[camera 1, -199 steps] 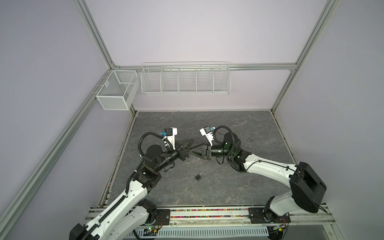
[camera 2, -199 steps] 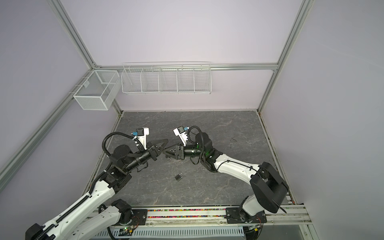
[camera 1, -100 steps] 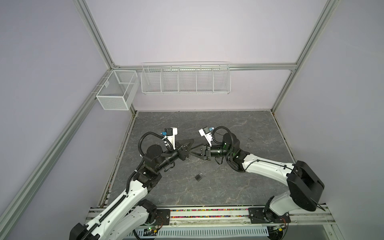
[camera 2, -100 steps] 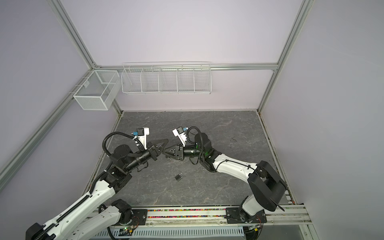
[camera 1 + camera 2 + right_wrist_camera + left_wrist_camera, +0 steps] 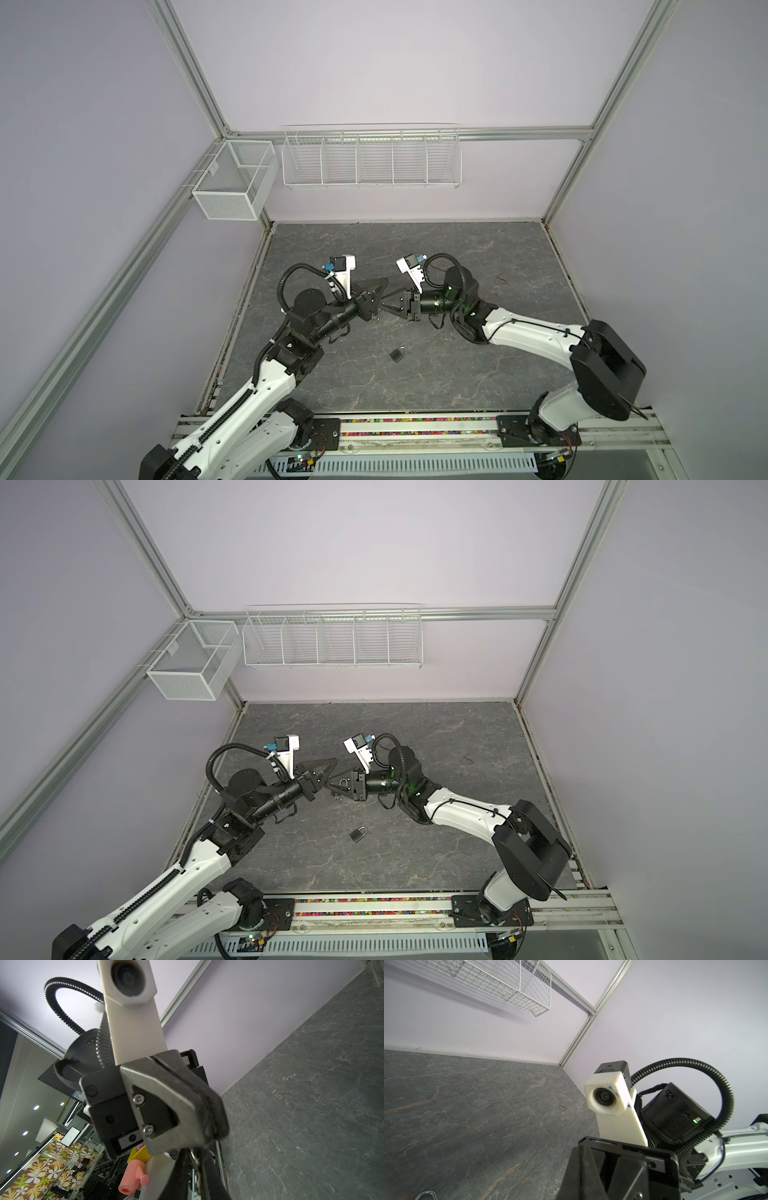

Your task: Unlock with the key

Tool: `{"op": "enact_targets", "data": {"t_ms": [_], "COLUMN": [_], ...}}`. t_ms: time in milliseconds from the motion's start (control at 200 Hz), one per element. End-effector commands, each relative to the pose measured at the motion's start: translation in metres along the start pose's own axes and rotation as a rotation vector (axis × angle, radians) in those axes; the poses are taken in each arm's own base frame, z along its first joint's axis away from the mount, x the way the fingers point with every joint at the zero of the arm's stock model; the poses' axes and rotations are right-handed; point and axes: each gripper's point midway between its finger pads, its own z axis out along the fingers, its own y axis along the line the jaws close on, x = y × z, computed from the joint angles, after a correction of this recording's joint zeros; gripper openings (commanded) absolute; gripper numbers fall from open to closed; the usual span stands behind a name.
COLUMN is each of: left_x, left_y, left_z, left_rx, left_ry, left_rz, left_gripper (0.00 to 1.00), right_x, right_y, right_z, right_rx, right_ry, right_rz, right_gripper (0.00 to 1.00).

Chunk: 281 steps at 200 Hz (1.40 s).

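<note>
Right wrist view: the key (image 5: 194, 1159), a small metal piece on a wire ring, hangs at the tips of the left fingers (image 5: 166, 1093), raised above the table (image 5: 457, 257). Handling, as judged: light, rigid, smooth and thin. It is likely to pivot or slip unless pinched flat across the bow, with the blade left free. The left fingers are pressed together; whether they pinch the key itself is not visible. The right fingers (image 5: 178, 1172) stand close on either side of the ring with a narrow gap showing; contact cannot be confirmed. In a top view the padlock (image 5: 397, 354) lies on the table, apart from both, nearer the robot base.
</note>
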Motion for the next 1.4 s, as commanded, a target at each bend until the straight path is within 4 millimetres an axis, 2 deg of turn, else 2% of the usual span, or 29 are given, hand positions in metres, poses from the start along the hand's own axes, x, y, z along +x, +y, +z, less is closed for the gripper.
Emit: {"op": "enact_targets", "data": {"t_ms": [0, 185, 255, 495, 545, 650, 775, 800, 820, 870, 1010, 1180, 1400], "left_x": [-0.018, -0.020, -0.020, -0.026, -0.028, -0.030, -0.032, -0.031, -0.030, -0.028, -0.007, 0.042, 0.106], "left_y": [-0.015, -0.016, -0.017, -0.022, -0.019, -0.015, -0.004, 0.000, 0.004, 0.013, 0.037, 0.056, 0.052], "left_z": [-0.003, -0.004, -0.004, -0.006, -0.007, -0.009, -0.015, -0.017, -0.018, -0.023, -0.037, -0.043, -0.036], "left_rx": [0.039, 0.036, 0.040, 0.054, 0.023, -0.016, -0.098, -0.127, -0.149, -0.213, -0.366, -0.452, -0.456], "left_ry": [-0.045, -0.052, -0.053, -0.069, -0.073, -0.064, -0.065, -0.062, -0.057, -0.047, 0.058, 0.253, 0.505], "left_rz": [0.026, 0.027, 0.027, 0.035, 0.029, 0.033, 0.014, 0.007, 0.002, -0.008, -0.040, -0.081, -0.004], "left_gripper": [0.00, 0.00, 0.00, 0.00, 0.17, 0.38, 0.54, 0.55, 0.55, 0.57, 0.61, 0.65, 0.67], "right_x": [0.002, 0.003, 0.002, 0.000, 0.000, 0.003, 0.009, 0.008, 0.017, 0.021, 0.035, 0.054, 0.079], "right_y": [0.005, 0.007, 0.009, 0.010, 0.008, -0.001, -0.011, -0.011, -0.020, -0.028, -0.051, -0.070, -0.094], "right_z": [0.001, 0.000, -0.001, -0.004, -0.006, -0.012, -0.020, -0.022, -0.027, -0.034, -0.059, -0.088, -0.129], "right_rx": [-0.032, -0.037, -0.037, -0.013, 0.005, 0.053, 0.115, 0.123, 0.147, 0.190, 0.330, 0.473, 0.670], "right_ry": [0.009, 0.011, 0.007, 0.005, 0.004, 0.012, 0.030, 0.028, 0.039, 0.039, 0.061, 0.076, 0.083], "right_rz": [0.003, -0.002, -0.006, -0.006, 0.000, 0.014, 0.032, 0.031, 0.051, 0.071, 0.104, 0.112, 0.203], "right_gripper": [0.13, 0.11, 0.07, 0.07, 0.07, 0.07, 0.07, 0.07, 0.07, 0.07, 0.07, 0.07, 0.07]}}
